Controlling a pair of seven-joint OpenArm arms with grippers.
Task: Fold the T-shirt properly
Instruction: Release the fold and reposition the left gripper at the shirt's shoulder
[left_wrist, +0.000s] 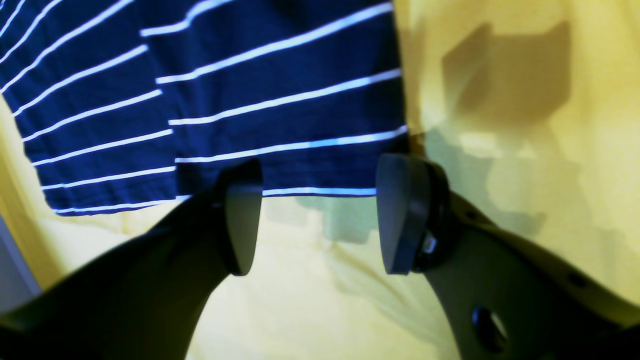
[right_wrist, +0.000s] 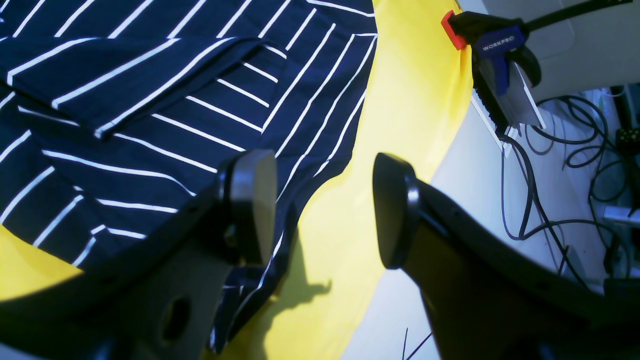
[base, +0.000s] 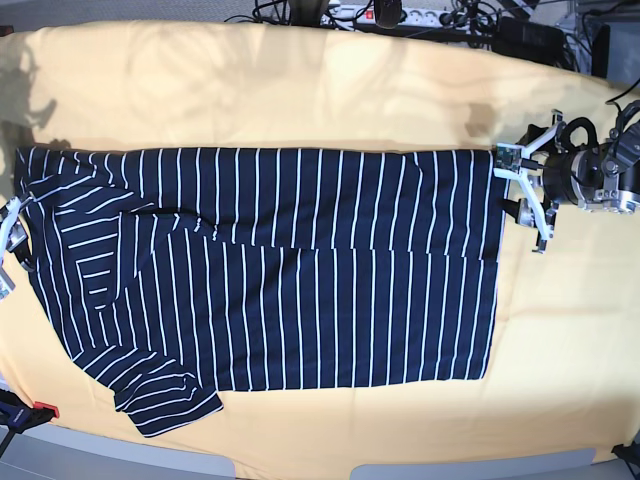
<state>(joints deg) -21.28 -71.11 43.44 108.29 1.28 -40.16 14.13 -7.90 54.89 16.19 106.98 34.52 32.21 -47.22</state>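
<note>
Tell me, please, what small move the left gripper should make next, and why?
Probably ease forward and close on the hem: the left gripper is open, its jaws just short of the T-shirt's edge, holding nothing.

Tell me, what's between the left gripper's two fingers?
In the left wrist view, the open left gripper frames the hem of the T-shirt and some bare yellow cloth. Nothing is pinched yet.

My left gripper (left_wrist: 317, 215) and right gripper (right_wrist: 325, 207) both carry black curved fingers with flat dark rounded pads and round holes in their shanks.
</note>
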